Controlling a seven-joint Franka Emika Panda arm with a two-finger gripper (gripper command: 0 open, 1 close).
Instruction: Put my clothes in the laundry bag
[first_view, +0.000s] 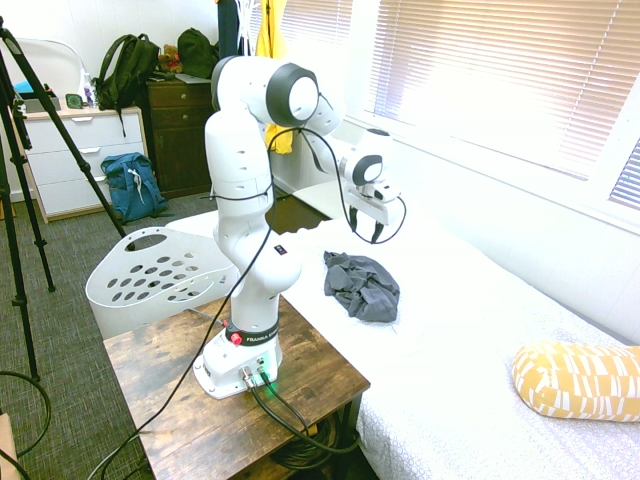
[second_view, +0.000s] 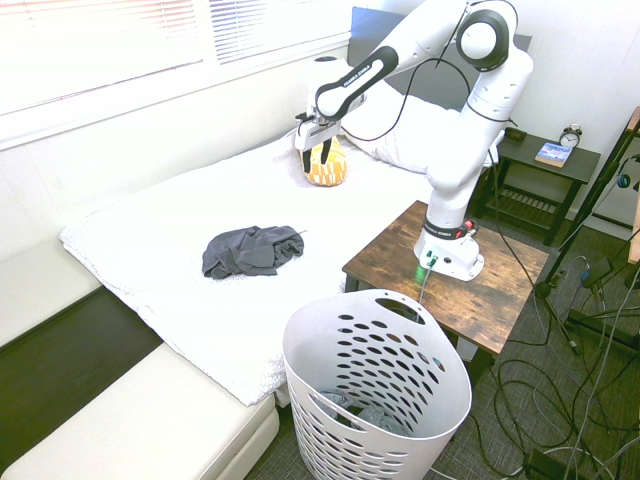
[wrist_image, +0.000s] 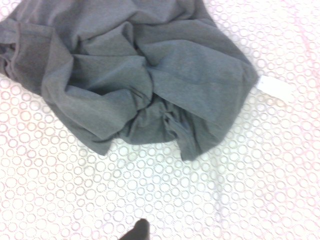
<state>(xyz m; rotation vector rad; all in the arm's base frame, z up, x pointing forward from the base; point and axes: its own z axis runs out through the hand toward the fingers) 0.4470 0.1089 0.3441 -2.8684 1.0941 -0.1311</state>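
Observation:
The clothes (first_view: 362, 285) are one crumpled dark grey garment lying on the white bed (first_view: 470, 340), also seen in the second exterior view (second_view: 252, 250) and filling much of the wrist view (wrist_image: 140, 85). My gripper (first_view: 372, 232) hangs open and empty in the air above the bed, a little past the garment on the window side (second_view: 312, 155). The laundry bag (first_view: 160, 275) is a white holed basket on the floor at the bed's corner (second_view: 375, 390), with some grey fabric in its bottom.
A yellow patterned pillow (first_view: 580, 380) lies at the head of the bed (second_view: 325, 165). The wooden side table (first_view: 180, 400) stands beside bed and basket. A blue backpack (first_view: 132, 185) leans by the dresser. A white tag (wrist_image: 274, 87) lies beside the garment.

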